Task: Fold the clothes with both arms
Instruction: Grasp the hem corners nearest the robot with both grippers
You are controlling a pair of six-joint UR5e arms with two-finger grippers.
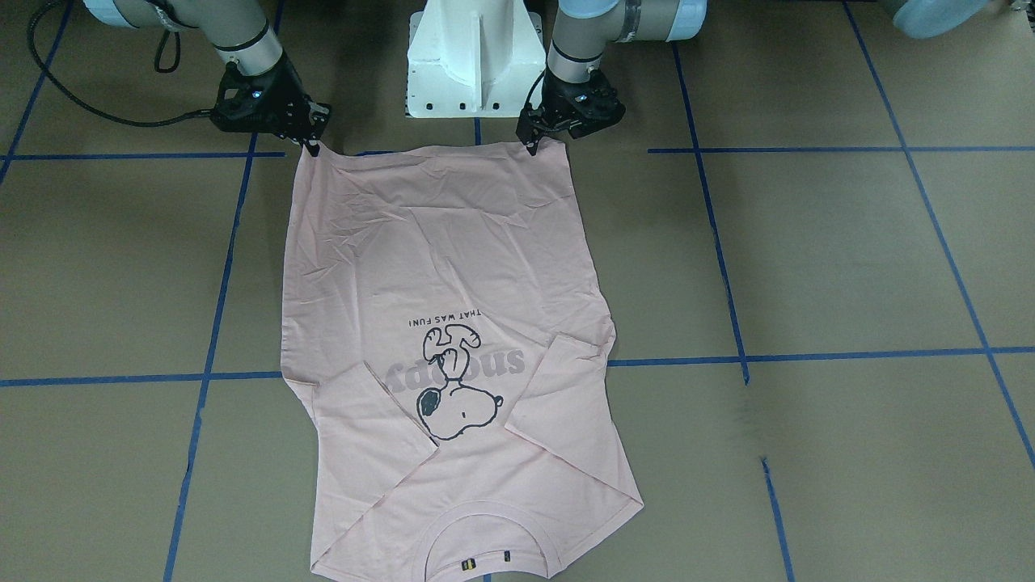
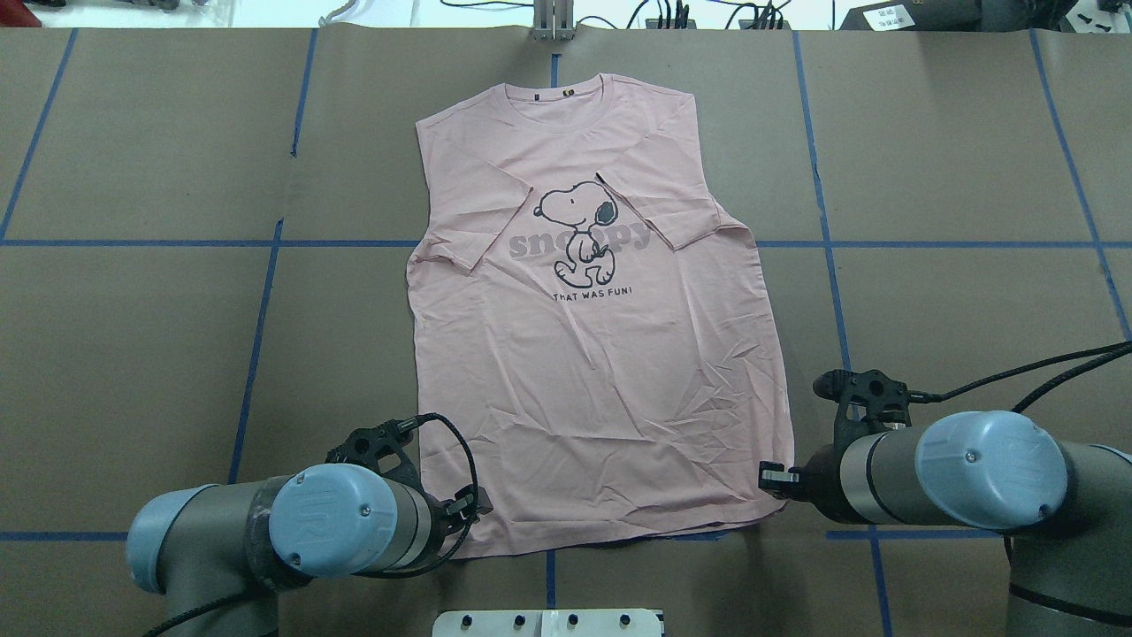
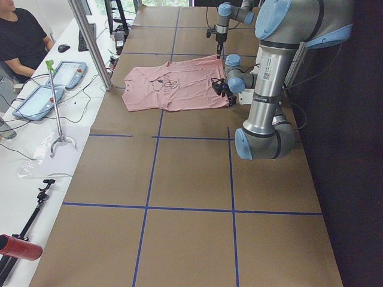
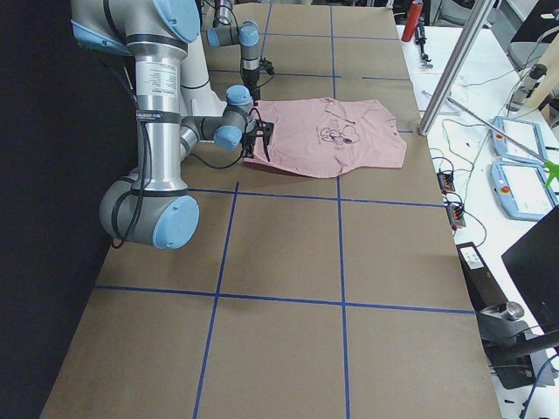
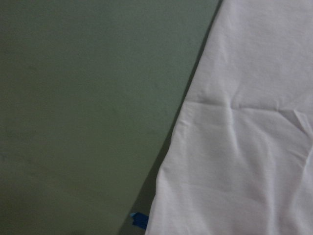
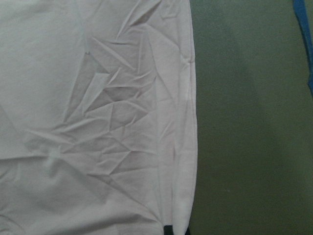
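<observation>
pink t-shirt [image 2: 601,389] lies flat, print up, on the brown paper-covered table [image 2: 133,354] (soft jersey, finely creased near the hem, both sleeves folded in over the chest). in the overhead view its long axis runs 12 to 6 o'clock, ribbed collar [image 2: 555,119] at 12. left gripper [image 1: 532,145] is closing over the 7 o'clock hem corner, right gripper [image 1: 312,145] pinches the 5 o'clock one.

Brown, seemingly paper-covered table [image 1: 849,259], blue tape grid [image 1: 808,354], white side bench [image 3: 27,197]
</observation>
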